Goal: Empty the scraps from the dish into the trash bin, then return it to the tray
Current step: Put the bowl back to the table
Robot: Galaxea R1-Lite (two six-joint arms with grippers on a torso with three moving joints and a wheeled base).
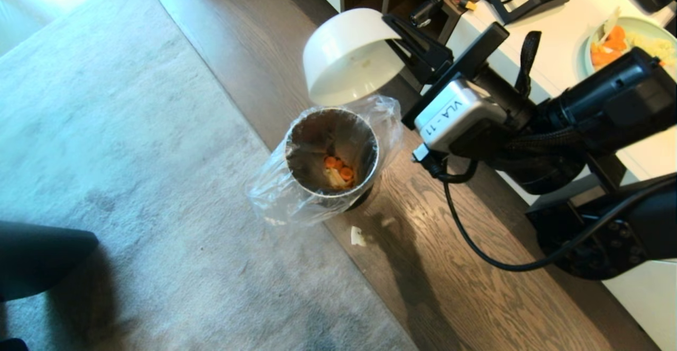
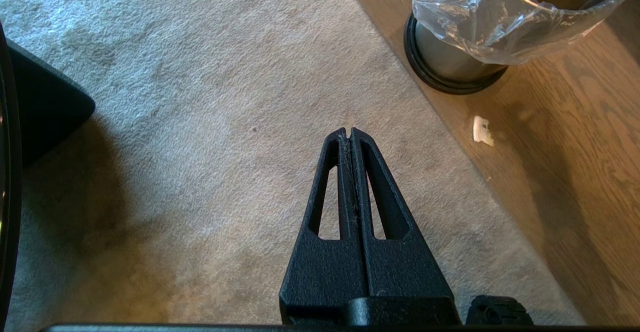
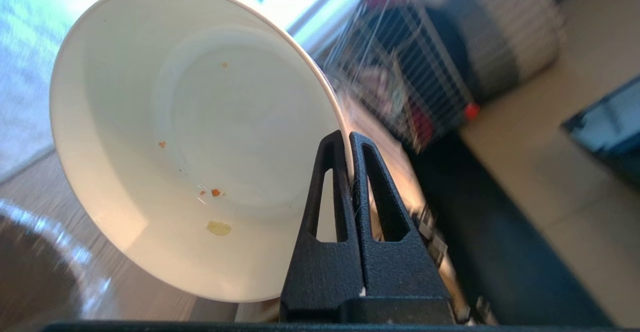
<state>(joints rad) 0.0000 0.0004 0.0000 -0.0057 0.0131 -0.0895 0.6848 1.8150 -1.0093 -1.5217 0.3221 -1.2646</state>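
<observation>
Head view: with the bin [image 1: 332, 153] as landmark, a pale scrap [image 1: 358, 236] lies on the floor just in front of it, so some spilled. Carrot scraps [image 1: 338, 172] sit inside. The left gripper [image 2: 350, 133] hangs pressed together, empty, over the carpet nearby. Just behind and above, the right gripper [image 1: 403, 33] pinches the tipped bowl [image 1: 351, 57] by its rim; that thin hold could slip when carrying it to the unseen tray.
</observation>
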